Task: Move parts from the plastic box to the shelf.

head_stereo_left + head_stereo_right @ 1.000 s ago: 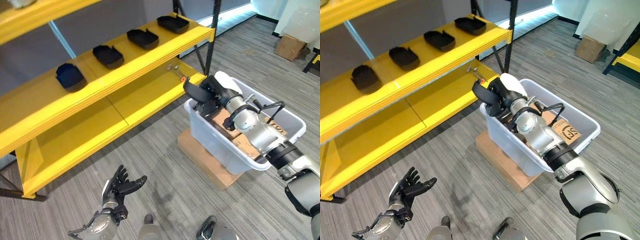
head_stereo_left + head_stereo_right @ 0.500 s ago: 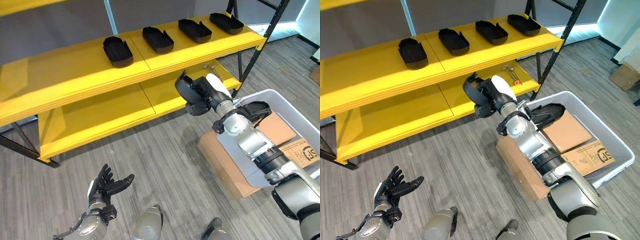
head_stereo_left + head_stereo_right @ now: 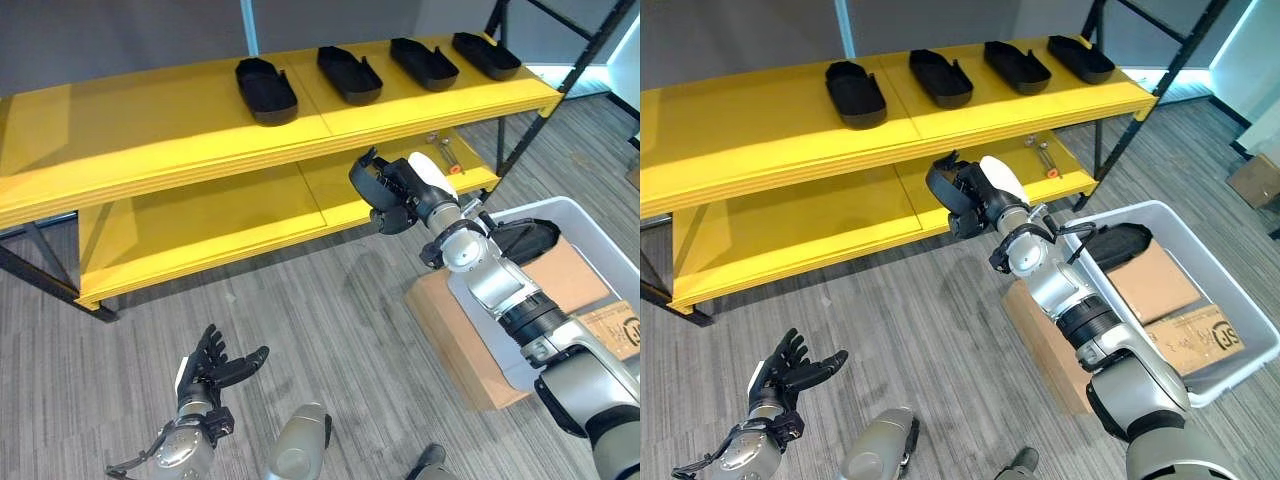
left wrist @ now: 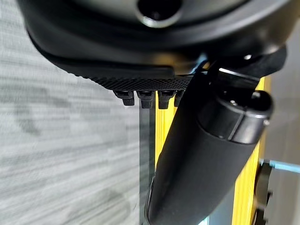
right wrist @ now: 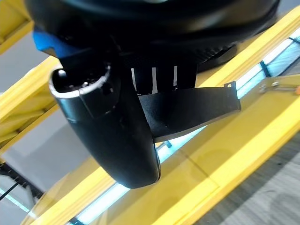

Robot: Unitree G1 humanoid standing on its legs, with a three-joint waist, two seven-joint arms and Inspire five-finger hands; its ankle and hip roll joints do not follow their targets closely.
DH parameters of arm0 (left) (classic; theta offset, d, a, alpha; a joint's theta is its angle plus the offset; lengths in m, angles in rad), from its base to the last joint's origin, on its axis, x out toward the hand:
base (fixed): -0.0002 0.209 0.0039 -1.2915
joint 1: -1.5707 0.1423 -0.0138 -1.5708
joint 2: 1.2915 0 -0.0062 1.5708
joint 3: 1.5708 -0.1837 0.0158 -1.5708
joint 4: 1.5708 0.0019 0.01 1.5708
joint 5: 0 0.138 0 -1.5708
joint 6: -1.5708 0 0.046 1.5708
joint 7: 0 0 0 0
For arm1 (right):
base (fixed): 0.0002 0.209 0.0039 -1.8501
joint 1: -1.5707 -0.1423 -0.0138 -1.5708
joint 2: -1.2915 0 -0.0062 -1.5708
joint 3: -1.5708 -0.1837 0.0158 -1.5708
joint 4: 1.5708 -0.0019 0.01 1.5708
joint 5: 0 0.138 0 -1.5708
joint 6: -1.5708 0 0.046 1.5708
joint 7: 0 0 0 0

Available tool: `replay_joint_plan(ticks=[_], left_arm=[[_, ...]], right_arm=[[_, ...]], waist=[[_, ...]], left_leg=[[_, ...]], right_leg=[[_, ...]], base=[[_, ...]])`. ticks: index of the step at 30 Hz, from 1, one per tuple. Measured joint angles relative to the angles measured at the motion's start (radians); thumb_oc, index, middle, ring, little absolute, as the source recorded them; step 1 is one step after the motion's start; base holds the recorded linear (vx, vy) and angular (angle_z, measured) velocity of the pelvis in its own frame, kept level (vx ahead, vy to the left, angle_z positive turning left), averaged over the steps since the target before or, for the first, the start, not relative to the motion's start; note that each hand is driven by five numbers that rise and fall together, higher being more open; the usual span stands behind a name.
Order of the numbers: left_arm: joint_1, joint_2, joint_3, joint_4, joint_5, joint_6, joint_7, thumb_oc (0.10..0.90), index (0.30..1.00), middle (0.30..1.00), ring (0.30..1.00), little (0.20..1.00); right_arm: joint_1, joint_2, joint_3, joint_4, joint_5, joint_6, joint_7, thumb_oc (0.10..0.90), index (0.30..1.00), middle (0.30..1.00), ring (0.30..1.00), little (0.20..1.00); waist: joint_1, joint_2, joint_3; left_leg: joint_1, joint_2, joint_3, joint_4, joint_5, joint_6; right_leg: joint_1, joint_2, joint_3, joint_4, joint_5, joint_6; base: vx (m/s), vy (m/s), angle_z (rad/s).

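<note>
- Grey striped carpet floor [image 3: 300, 320] runs under a yellow shelf [image 3: 150, 140] with two levels.
- On the upper level I see four black parts [image 3: 265, 88] lying in a row, apart from each other.
- On the lower level, small metal tools [image 3: 1042, 152] lie near the right end.
- My right robot hand [image 3: 395, 195] hangs in front of the shelf, between the two levels, fingers curled round a black part [image 5: 187, 110]; the right wrist view shows its thin flat edge sticking out past the fingers.
- To the right, a white plastic box [image 3: 1240, 360] sits on a flat cardboard slab [image 3: 450, 330]. It holds cardboard packages [image 3: 1155, 285] and a dark item [image 3: 1125, 240] at its far end.
- My left robot hand [image 3: 205, 365] hangs low over the floor, fingers spread, holding nothing.
</note>
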Motion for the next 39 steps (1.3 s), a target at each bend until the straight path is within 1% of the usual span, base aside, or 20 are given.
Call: replay_joint_plan(ticks=[1,2,3,5,6,7,9,10,11,13,15,17,19,20,21,22,23,24,25,39], left_arm=[[-0.025,0.009,0.000,0.010,0.003,0.000,-0.003,0.900,1.000,1.000,1.000,1.000],[-0.040,0.019,-0.003,0.014,0.010,0.000,-0.003,0.900,1.000,1.000,1.000,1.000],[-0.059,0.055,0.001,0.028,0.039,0.000,-0.003,0.900,1.000,1.000,1.000,1.000],[-0.045,0.066,0.007,0.027,0.040,0.000,-0.003,0.900,1.000,1.000,1.000,1.000],[-0.045,0.061,0.006,0.027,0.040,0.000,-0.003,0.900,1.000,1.000,1.000,1.000],[-0.047,0.049,0.005,0.028,0.039,0.000,-0.003,0.900,1.000,1.000,1.000,1.000],[-0.054,0.021,0.007,0.032,0.039,0.000,0.001,0.900,1.000,1.000,1.000,1.000],[-0.058,0.025,-0.007,0.040,0.039,0.000,-0.004,0.900,1.000,1.000,1.000,1.000],[-0.065,0.020,-0.037,0.051,0.039,0.000,-0.006,0.900,1.000,1.000,1.000,1.000],[-0.064,-0.002,-0.045,0.057,0.039,0.000,-0.004,0.900,1.000,1.000,1.000,1.000],[-0.065,-0.016,-0.044,0.058,0.039,0.000,-0.001,0.900,1.000,1.000,1.000,1.000],[-0.067,-0.027,-0.030,0.066,0.038,-0.001,0.000,0.900,1.000,1.000,1.000,1.000],[-0.083,-0.042,-0.005,0.087,0.036,-0.001,0.004,0.900,1.000,1.000,1.000,1.000],[-0.093,-0.044,0.005,0.080,0.035,-0.007,0.006,0.900,1.000,1.000,1.000,1.000],[-0.106,-0.043,0.006,0.065,0.035,-0.009,0.007,0.900,1.000,1.000,1.000,1.000],[-0.099,-0.046,0.004,0.070,0.032,-0.007,0.010,0.900,1.000,1.000,1.000,1.000],[-0.084,-0.049,0.003,0.065,0.029,-0.007,0.016,0.900,1.000,1.000,1.000,1.000],[-0.061,-0.045,0.003,0.048,0.029,-0.007,0.018,0.900,1.000,1.000,1.000,1.000],[-0.051,-0.037,0.003,0.037,0.029,-0.008,0.016,0.900,1.000,1.000,1.000,1.000],[-0.052,-0.042,-0.023,0.007,0.029,-0.005,0.017,0.900,1.000,1.000,1.000,1.000]], right_arm=[[0.000,-0.023,0.000,-0.009,-0.009,0.000,0.002,0.400,0.300,0.300,0.300,0.300],[0.001,-0.037,0.000,-0.014,-0.011,-0.001,0.008,0.400,0.300,0.300,0.300,0.300],[0.007,-0.061,0.000,-0.047,-0.023,-0.001,0.020,0.400,0.300,0.300,0.300,0.300],[-0.015,-0.064,0.003,-0.072,-0.025,-0.025,0.023,0.400,0.300,0.300,0.300,0.300],[-0.019,-0.064,0.004,-0.075,-0.025,-0.033,0.023,0.400,0.300,0.300,0.300,0.300],[-0.022,-0.064,0.010,-0.074,-0.023,-0.036,0.021,0.400,0.300,0.300,0.300,0.300],[-0.023,-0.062,0.032,-0.074,-0.023,-0.049,0.019,0.400,0.300,0.300,0.300,0.300],[-0.021,-0.060,0.050,-0.074,-0.023,-0.049,0.020,0.400,0.300,0.300,0.300,0.300],[-0.020,-0.055,0.055,-0.068,-0.023,-0.048,0.021,0.400,0.300,0.300,0.300,0.300],[-0.020,-0.053,0.054,-0.062,-0.022,-0.046,0.020,0.400,0.300,0.300,0.300,0.300],[-0.021,-0.054,0.054,-0.045,-0.023,-0.048,0.020,0.400,0.300,0.300,0.300,0.300],[-0.022,-0.055,0.054,-0.034,-0.022,-0.046,0.018,0.400,0.300,0.300,0.300,0.300],[-0.022,-0.075,0.060,-0.037,-0.015,-0.044,0.023,0.400,0.300,0.300,0.300,0.300],[-0.031,-0.081,0.059,-0.032,-0.005,-0.023,0.027,0.400,0.300,0.300,0.300,0.300],[-0.037,-0.080,0.059,-0.028,0.000,-0.018,0.028,0.400,0.300,0.300,0.300,0.300],[-0.035,-0.073,0.062,-0.028,0.018,-0.020,0.032,0.400,0.300,0.300,0.300,0.300],[-0.027,-0.067,0.061,-0.028,0.040,-0.022,0.033,0.400,0.300,0.300,0.300,0.300],[-0.024,-0.068,0.061,-0.031,0.064,-0.027,0.043,0.400,0.300,0.300,0.300,0.300],[-0.025,-0.078,0.053,-0.040,0.075,-0.035,0.044,0.400,0.300,0.300,0.300,0.300],[-0.029,-0.120,0.037,-0.043,0.094,-0.036,0.045,0.400,0.300,0.300,0.300,0.300]], waist=[[-0.027,0.000,0.000],[-0.050,0.002,0.000],[-0.068,-0.002,-0.001],[-0.059,-0.009,-0.005],[-0.060,-0.009,-0.005],[-0.065,-0.006,-0.004],[-0.087,0.005,-0.002],[-0.117,0.000,-0.001],[-0.139,-0.017,-0.003],[-0.149,-0.015,-0.002],[-0.161,-0.016,-0.003],[-0.159,-0.013,-0.004],[-0.155,-0.017,-0.007],[-0.122,-0.036,0.000],[-0.120,-0.043,0.006],[-0.121,-0.046,0.010],[-0.129,-0.042,0.011],[-0.140,-0.053,0.003],[-0.148,-0.066,-0.009],[-0.175,-0.020,-0.047]], left_leg=[[-0.001,-0.055,-0.058,-0.016,0.011,0.019],[0.006,-0.080,-0.103,-0.036,0.029,0.028],[0.056,-0.085,-0.175,-0.153,0.101,0.029],[0.114,-0.100,-0.177,-0.244,0.143,0.040],[0.129,-0.110,-0.180,-0.253,0.142,0.046],[0.145,-0.121,-0.196,-0.260,0.123,0.080],[0.168,-0.116,-0.232,-0.257,0.107,0.106],[0.190,-0.121,-0.261,-0.269,0.129,0.073],[0.235,-0.149,-0.275,-0.296,0.131,0.068],[0.272,-0.172,-0.302,-0.319,0.130,0.065],[0.293,-0.189,-0.312,-0.335,0.125,0.056],[0.314,-0.195,-0.359,-0.347,0.111,0.036],[0.326,-0.203,-0.387,-0.338,0.088,-0.005],[0.232,-0.197,-0.397,-0.188,0.000,-0.029],[0.245,-0.087,-0.403,-0.336,0.038,-0.067],[0.282,-0.069,-0.388,-0.359,0.082,-0.074],[0.321,-0.061,-0.396,-0.376,0.082,-0.074],[0.341,-0.065,-0.406,-0.385,0.079,-0.073],[0.341,-0.076,-0.417,-0.390,0.071,-0.068],[0.376,-0.031,-0.498,-0.465,0.078,-0.088]], right_leg=[[-0.007,-0.004,0.139,0.051,0.013,-0.003],[-0.016,0.018,0.252,0.095,-0.022,0.007],[-0.058,0.164,0.459,0.226,-0.161,0.066],[-0.127,0.228,0.411,0.249,-0.233,0.065],[-0.147,0.249,0.397,0.244,-0.243,0.056],[-0.175,0.282,0.379,0.246,-0.252,0.046],[-0.246,0.381,0.405,0.262,-0.263,0.028],[-0.275,0.423,0.424,0.236,-0.253,0.037],[-0.318,0.451,0.426,0.162,-0.207,0.028],[-0.325,0.453,0.424,0.088,-0.161,0.015],[-0.309,0.450,0.435,0.030,-0.102,-0.028],[-0.272,0.481,0.500,-0.034,-0.043,-0.029],[-0.200,0.487,0.488,-0.081,0.082,-0.113],[-0.151,0.474,0.487,-0.121,0.073,-0.137],[-0.141,0.492,0.467,-0.075,0.025,-0.120],[-0.150,0.495,0.454,0.002,-0.027,-0.098],[-0.149,0.493,0.412,0.047,-0.082,-0.080],[-0.133,0.479,0.383,0.039,-0.082,-0.073],[-0.123,0.468,0.380,0.028,-0.097,-0.093],[-0.127,0.479,0.334,0.084,-0.154,-0.099]], base=[[0.20,0.168,1.22],[0.21,0.168,1.93],[0.14,0.102,1.34],[0.14,0.082,0.55],[0.17,0.084,0.18],[0.17,0.079,0.16],[0.12,0.040,0.43],[0.15,-0.015,0.98],[0.17,-0.054,0.98],[0.11,-0.060,0.60],[0.18,-0.126,0.48],[0.21,-0.183,0.41],[0.11,-0.089,0.55],[0.27,-0.237,0.64],[0.32,-0.273,0.39],[0.28,-0.247,0.25],[0.16,-0.110,0.16],[0.12,-0.058,0.34],[0.12,-0.050,0.28],[0.09,-0.094,0.16]])
